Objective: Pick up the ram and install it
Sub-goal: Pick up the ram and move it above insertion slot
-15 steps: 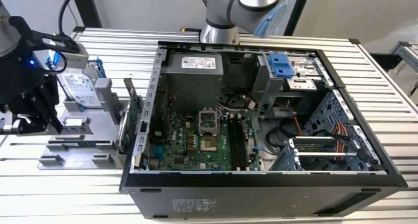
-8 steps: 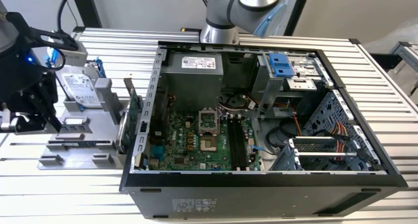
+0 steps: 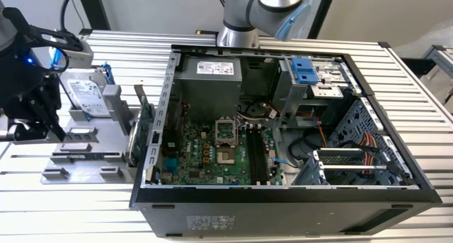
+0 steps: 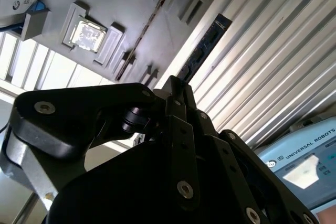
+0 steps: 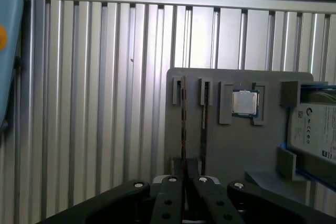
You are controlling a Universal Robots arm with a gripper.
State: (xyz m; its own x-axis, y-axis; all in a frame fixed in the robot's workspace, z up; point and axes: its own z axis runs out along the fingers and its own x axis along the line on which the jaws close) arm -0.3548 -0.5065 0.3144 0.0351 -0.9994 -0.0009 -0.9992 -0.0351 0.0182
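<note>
The jaws are clenching the ram (image 4: 206, 43), holding it above the edge of the tray (image 3: 106, 126) on the worktop (image 3: 71, 216), well apart from the case (image 3: 283, 203). It is looking light, stiff and fragile. Gripping the board's bare edges, clear of the chips, is seeming safest.

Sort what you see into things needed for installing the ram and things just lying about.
Needed:
ram
hand
memory slots
motherboard
open computer case

Lying about:
hard drive
processor
expansion card
</note>
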